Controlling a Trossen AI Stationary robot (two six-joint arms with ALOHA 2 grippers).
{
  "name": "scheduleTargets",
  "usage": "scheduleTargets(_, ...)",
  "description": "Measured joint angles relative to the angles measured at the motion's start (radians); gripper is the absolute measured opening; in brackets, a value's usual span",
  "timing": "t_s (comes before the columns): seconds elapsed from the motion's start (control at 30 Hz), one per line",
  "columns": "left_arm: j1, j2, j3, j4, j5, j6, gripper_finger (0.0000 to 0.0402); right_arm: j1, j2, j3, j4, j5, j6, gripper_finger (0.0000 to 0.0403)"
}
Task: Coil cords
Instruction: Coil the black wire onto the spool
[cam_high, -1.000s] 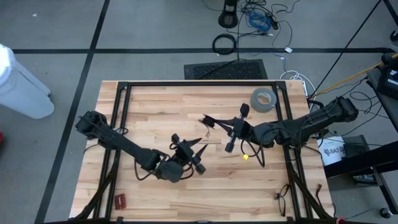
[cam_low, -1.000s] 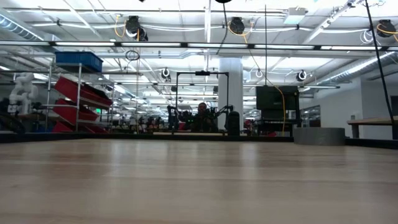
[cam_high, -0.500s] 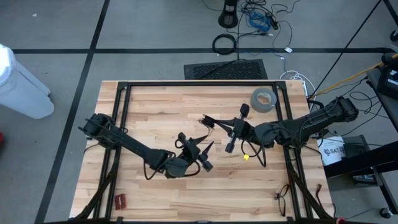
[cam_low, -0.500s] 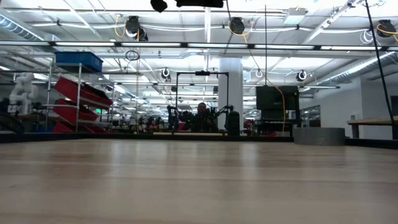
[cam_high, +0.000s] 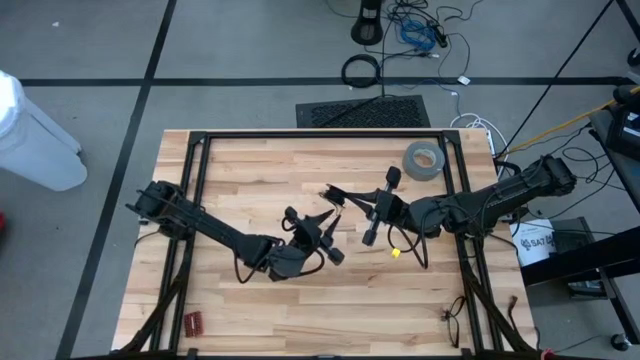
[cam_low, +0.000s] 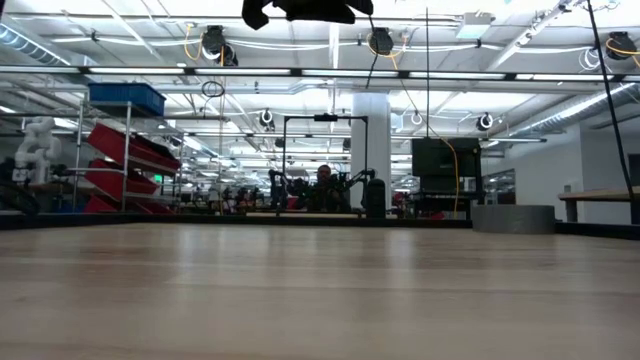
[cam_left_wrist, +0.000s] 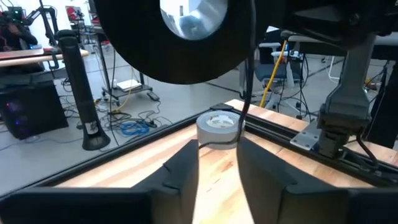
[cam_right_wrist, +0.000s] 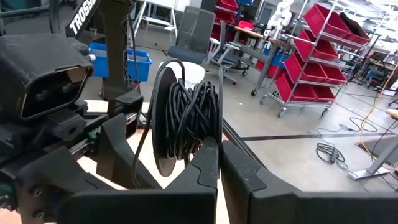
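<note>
grey tape roll (cam_high: 423, 159), black cord (cam_right_wrist: 189, 118), pale wood table (cam_high: 250, 170)

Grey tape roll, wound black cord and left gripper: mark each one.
Grey tape roll (cam_high: 423, 160), high view, on its flat grey ring.
Wound black cord (cam_right_wrist: 189, 121), right wrist view, on the bundled turns.
Left gripper (cam_high: 332, 232), high view, midway between its fingertips.

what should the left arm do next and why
Probably finish closing the left gripper on the thin cord hanging between its fingers, since the right gripper is shut on the spool and the cord runs loose beside it.
</note>
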Motion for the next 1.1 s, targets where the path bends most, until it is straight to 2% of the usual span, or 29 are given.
scheduleTargets(0.23, 0.006, 0.0, 0.0, 0.0, 0.035, 0.0, 0.0036, 0.0, 0.0, 0.0, 0.002, 0.0, 0.0, 0.0)
scheduleTargets(0.37, 0.006, 0.0, 0.0, 0.001, 0.067, 0.0, 0.0016, 0.0, 0.0, 0.0, 0.002, 0.0, 0.0, 0.0)
scheduleTargets(0.5, 0.005, 0.0, 0.0, 0.001, 0.078, -0.018, 0.0032, 0.0, 0.0, 0.0, 0.001, 0.0, 0.0, 0.0)
scheduleTargets(0.77, 0.005, 0.0, 0.0, 0.001, 0.075, -0.021, 0.0118, 0.0, 0.0, 0.0, 0.001, 0.0, 0.0, 0.0)
scheduleTargets(0.97, 0.006, 0.0, 0.0, 0.001, 0.072, -0.019, 0.0123, 0.0, 0.0, 0.0, 0.0, 0.0, 0.0, 0.0)
scheduleTargets(1.1, 0.006, 0.0, 0.0, 0.003, 0.071, 0.004, 0.0103, 0.0, 0.0, 0.0, 0.0, 0.0, 0.0, 0.0)
